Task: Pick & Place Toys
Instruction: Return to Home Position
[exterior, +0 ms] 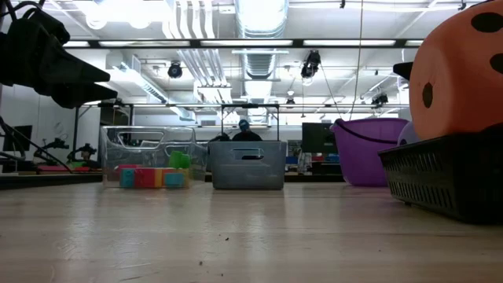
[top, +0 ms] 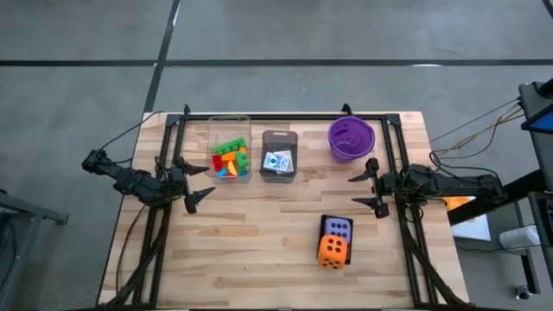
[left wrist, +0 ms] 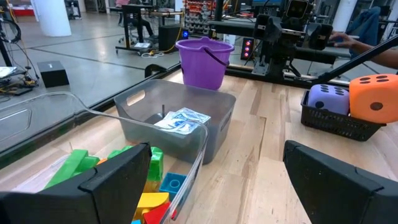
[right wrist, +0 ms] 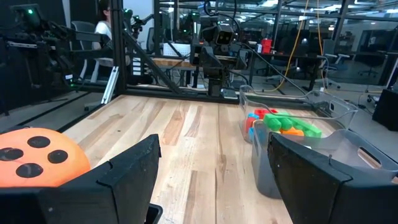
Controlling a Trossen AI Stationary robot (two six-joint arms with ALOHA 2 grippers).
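Observation:
Coloured bricks [top: 229, 159] lie in a clear bin [top: 212, 130] at the far left of the table. White-and-blue card packs [top: 278, 161] lie in a grey bin [top: 278, 136] beside it. A purple die [top: 339, 228] and an orange die [top: 333, 251] sit in a black bin [top: 326, 222] at the near right. My left gripper [top: 198, 183] hovers open at the table's left, near the clear bin, fingers level. My right gripper [top: 366, 190] hovers open at the table's right, below the purple bowl. Neither holds anything.
A purple bowl [top: 350, 138] stands at the far right, next to the grey bin. Black frame rails [top: 285, 115] run along the table's far edge and down both sides. Bare wood [top: 259, 233] spans the middle and near left.

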